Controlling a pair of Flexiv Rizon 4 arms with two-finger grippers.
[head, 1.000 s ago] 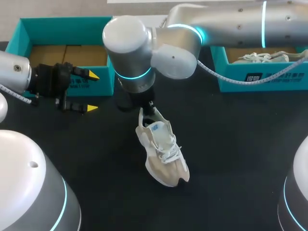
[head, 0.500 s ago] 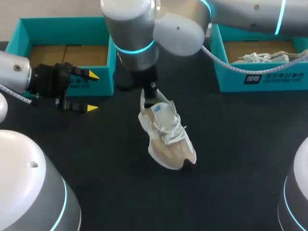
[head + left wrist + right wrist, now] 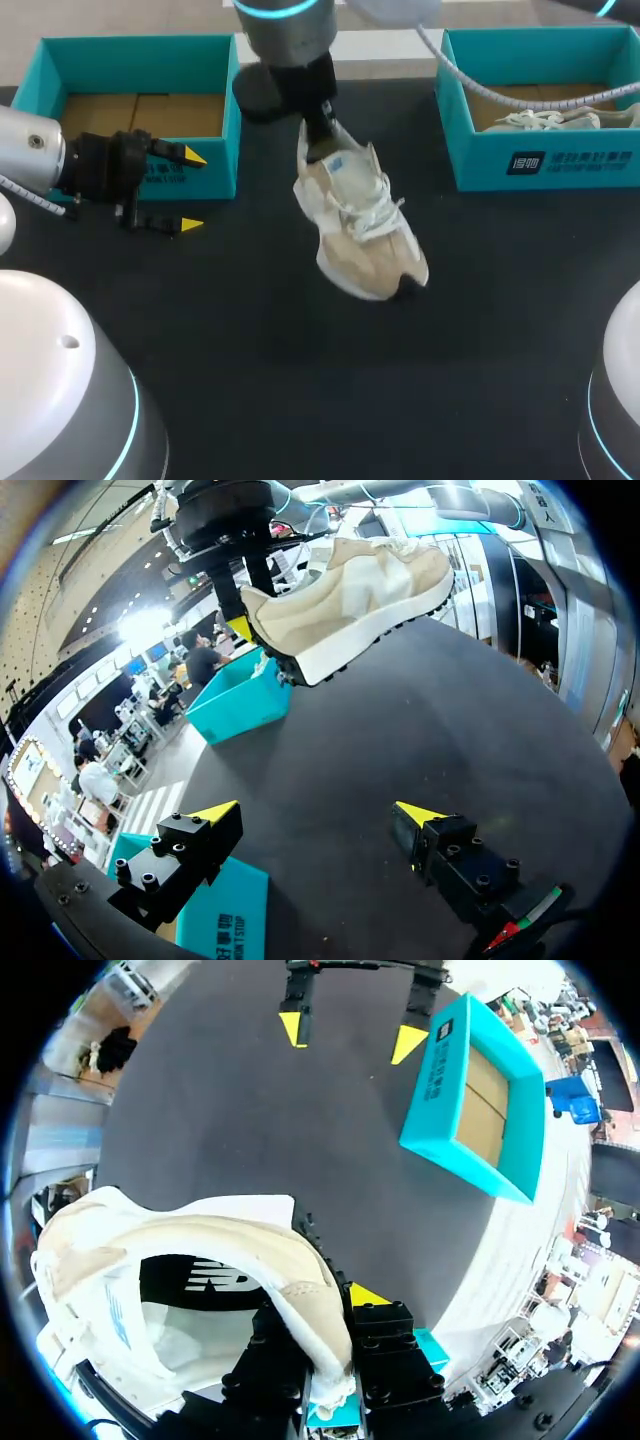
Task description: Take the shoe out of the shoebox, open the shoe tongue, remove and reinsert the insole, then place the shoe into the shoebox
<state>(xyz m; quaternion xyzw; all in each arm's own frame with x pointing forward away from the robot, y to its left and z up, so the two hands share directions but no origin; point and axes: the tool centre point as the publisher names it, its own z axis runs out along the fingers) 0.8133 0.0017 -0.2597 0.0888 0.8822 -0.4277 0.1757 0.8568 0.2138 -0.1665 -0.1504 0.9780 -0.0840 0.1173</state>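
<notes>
Shoe (image 3: 362,225) hangs clear of the black table (image 3: 250,330), between the two shoeboxes. Right gripper (image 3: 335,1325) is clamped on its heel collar, one finger inside and one outside. Left gripper (image 3: 190,190) has its fingers apart, gripping nothing, just in front of the left shoebox (image 3: 140,45). Right shoebox (image 3: 560,165) holds a second shoe (image 3: 545,118).

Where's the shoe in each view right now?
Head view: shoe in the centre, between the two teal boxes.
Left wrist view: shoe held off the table, ahead of the left gripper.
Right wrist view: shoe, heel clamped between this view's own fingers.
Shared landmark: left gripper, open, yellow tips.
</notes>
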